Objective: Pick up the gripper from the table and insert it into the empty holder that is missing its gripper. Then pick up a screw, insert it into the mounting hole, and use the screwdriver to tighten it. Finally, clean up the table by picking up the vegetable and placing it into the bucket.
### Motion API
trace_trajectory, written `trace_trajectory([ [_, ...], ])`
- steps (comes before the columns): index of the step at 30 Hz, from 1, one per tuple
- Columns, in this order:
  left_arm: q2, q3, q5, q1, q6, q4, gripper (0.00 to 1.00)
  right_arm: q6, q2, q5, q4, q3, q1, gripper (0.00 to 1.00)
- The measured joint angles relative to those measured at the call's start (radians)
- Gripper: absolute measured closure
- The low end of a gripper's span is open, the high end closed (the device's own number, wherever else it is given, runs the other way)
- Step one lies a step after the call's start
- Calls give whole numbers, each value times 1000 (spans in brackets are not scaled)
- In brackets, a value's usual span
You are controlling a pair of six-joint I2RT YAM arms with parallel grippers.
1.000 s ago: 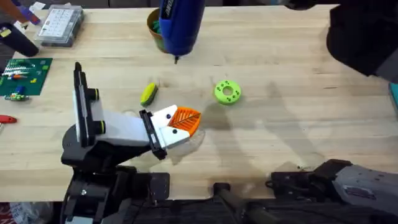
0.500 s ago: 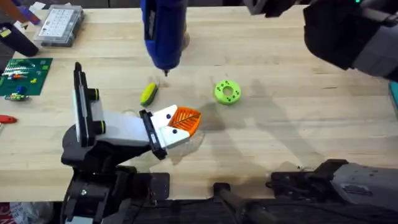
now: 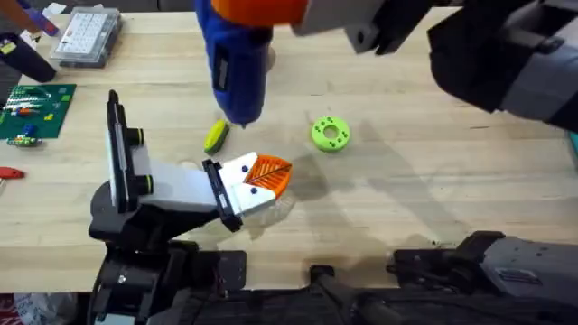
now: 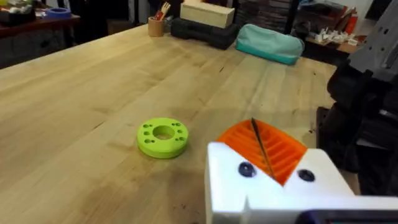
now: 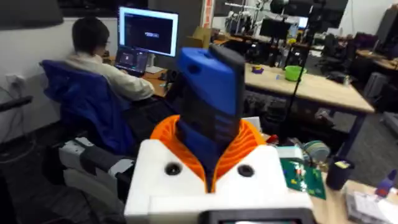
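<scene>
Right gripper (image 5: 208,158) pinches the blue screwdriver (image 3: 237,68), tip down at twelve o'clock from the holder (image 3: 221,194), above and to one side of the vegetable (image 3: 216,135). Tightening seems in hand; next, the tip must meet the screw. Left gripper (image 4: 268,168) is pressed together.

One screwdriver (image 3: 237,68), one vegetable (image 3: 216,135), one green disc (image 3: 330,133).
</scene>
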Motion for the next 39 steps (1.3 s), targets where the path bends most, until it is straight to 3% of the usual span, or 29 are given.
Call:
trace_trajectory([
  [21,0,0,0,0,0,0,996,-7,0,55,64,-146,35,986],
  [39,0,0,0,0,0,0,996,-33,35,65,68,-180,64,987],
])
